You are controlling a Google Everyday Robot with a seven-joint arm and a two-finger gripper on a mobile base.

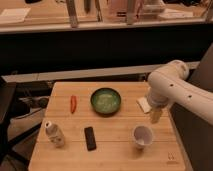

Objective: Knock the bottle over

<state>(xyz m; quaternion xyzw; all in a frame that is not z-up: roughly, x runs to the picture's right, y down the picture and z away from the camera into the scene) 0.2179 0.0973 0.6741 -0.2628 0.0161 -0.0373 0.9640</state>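
The bottle (54,134) is small and whitish-beige with a round white cap. It stands upright near the front left corner of the wooden table (110,150). My gripper (156,116) hangs at the end of the white arm (172,87) over the table's right side, just behind the white cup (142,135). It is far to the right of the bottle and touches nothing.
A green bowl (105,100) sits at the table's middle back. A red chili pepper (73,103) lies to its left. A black phone-like bar (90,138) lies front centre. A pale flat piece (144,104) lies under the arm. A dark chair (7,117) stands to the left.
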